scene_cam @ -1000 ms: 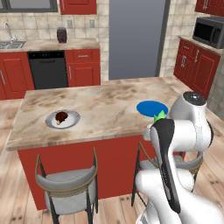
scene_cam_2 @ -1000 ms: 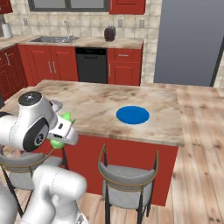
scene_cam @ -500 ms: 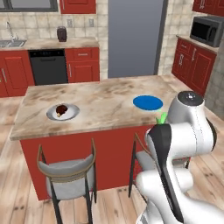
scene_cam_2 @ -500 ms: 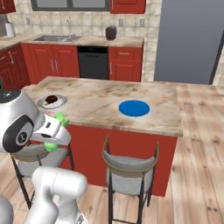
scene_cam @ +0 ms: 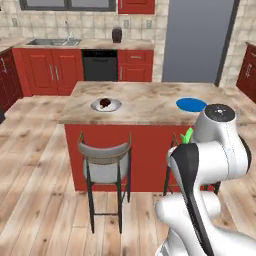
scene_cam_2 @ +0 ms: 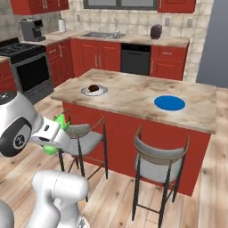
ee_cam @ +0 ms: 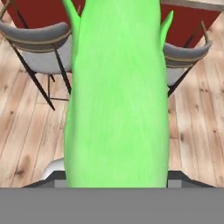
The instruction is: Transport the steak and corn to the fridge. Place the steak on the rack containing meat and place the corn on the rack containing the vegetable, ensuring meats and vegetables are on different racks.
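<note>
My gripper [scene_cam_2: 56, 136] is shut on the corn [ee_cam: 116, 96], a bright light-green cob that runs up the hand view and hides the fingertips. A tip of the corn [scene_cam: 186, 135] pokes out beside my arm, and its husk [scene_cam_2: 62, 123] shows by my hand. The steak [scene_cam: 105, 103] lies on a small grey plate [scene_cam_2: 101, 91] at the island's left end, far from the gripper. The grey fridge [scene_cam: 197, 40] stands behind the island against the back wall. The racks and the vegetable are out of view.
The red island with a stone top [scene_cam: 150, 102] carries a blue plate [scene_cam: 191, 105]. Two grey stools [scene_cam_2: 158, 158] [scene_cam: 104, 162] stand at its near side on the wood floor. A stove [scene_cam_2: 27, 67] is at the left, with counters and a sink [scene_cam: 52, 43] behind.
The base has pulled back from the island and turned, so the whole scene has shifted and more floor and stools show. The corn stays in the shut gripper.
</note>
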### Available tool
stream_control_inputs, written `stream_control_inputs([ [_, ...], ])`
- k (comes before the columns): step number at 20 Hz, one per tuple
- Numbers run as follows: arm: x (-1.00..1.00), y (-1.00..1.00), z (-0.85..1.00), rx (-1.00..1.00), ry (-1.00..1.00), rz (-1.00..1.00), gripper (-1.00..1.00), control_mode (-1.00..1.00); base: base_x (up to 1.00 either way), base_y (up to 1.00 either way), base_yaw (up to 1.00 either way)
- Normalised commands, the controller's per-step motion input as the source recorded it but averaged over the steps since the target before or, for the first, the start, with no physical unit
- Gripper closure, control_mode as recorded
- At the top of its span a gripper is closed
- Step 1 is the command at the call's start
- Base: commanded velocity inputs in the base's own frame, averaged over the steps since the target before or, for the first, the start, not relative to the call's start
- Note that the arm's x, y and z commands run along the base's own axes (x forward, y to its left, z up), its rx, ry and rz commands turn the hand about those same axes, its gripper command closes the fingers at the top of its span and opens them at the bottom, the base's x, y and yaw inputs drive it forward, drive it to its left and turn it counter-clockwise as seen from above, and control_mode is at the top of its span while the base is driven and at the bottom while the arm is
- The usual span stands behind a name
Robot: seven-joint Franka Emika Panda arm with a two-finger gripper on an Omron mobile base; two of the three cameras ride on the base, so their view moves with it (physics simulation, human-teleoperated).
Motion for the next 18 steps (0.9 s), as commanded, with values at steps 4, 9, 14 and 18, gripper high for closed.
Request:
stream_control_inputs([
  [4, 0.0, 0.0, 0.0, 0.0, 0.0, 0.0, 1.0, 1.0, 0.0, 0.01, 0.81],
  [9, 0.0, 0.0, 0.0, 0.0, 0.0, 0.0, 1.0, 1.0, 0.0, 0.19, 0.91],
  [14, 0.0, 0.0, 0.0, 0.0, 0.0, 0.0, 1.0, 1.0, 0.07, -0.04, 0.89],
  [18, 0.0, 0.0, 0.0, 0.0, 0.0, 0.0, 1.0, 1.0, 0.66, -0.48, 0.57],
])
